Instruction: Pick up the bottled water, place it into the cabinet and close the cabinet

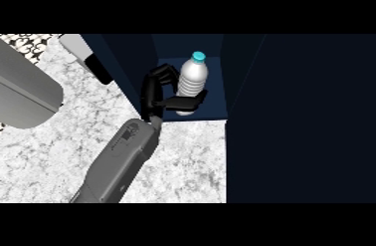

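Observation:
The bottled water [193, 76], clear with a light blue cap, stands upright inside the dark blue cabinet [214, 112], on its floor near the middle. My left hand [152, 93] reaches in from the lower left. Its fingers curl round the bottle's lower half, partly hiding the base. The grey forearm [117, 160] crosses the marble counter up to the cabinet's opening. The cabinet door [308, 115] is swung open and fills the right side of the view. My right hand does not show.
A large rounded grey object [26, 90] sits at the left edge. A slim light grey and black piece [88, 58] lies beside the cabinet's left wall. White marble counter [187, 160] shows in front of the opening.

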